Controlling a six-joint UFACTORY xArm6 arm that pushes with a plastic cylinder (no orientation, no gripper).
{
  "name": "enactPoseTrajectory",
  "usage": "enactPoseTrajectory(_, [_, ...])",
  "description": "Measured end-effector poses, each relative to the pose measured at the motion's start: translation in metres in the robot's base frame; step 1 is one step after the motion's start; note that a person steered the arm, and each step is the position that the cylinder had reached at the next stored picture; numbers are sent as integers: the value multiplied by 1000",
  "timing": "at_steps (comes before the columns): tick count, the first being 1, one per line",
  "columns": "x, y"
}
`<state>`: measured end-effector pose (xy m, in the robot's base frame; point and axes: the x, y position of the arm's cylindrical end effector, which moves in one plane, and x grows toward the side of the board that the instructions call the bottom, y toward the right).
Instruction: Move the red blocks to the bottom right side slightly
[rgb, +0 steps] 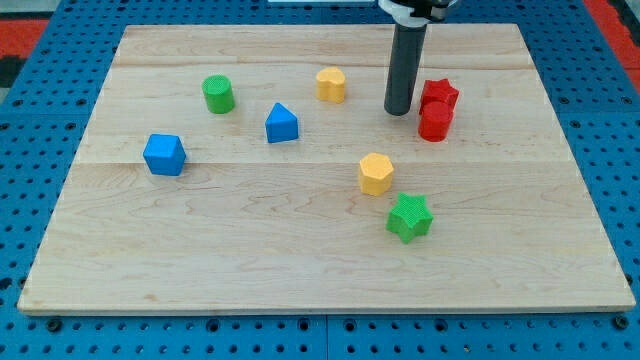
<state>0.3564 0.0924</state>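
- No claw existed on this arm, so nothing could be said of one being released, clenched or grasping; the rod ended in my tip (399, 112), which rested on the worktop (300, 260).
- My tip stood just beside the two red blocks, on the view's left of them, perhaps touching, though the contact could not be made out.
- The red star (439, 95) sat toward the view's top and the red cylinder (434, 123) just below it, the two touching, in the worktop's upper right part.
- To do the step well, I judged the push should have started from their upper left, so that both slid toward the bottom right together.
- A short, slow stroke suited "slightly"; a longer one risked splitting the pair.
- The yellow block (376, 173) and green star (409, 217) lay lower, apart from that path.
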Motion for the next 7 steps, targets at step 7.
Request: enactPoseTrajectory(7, [-35, 39])
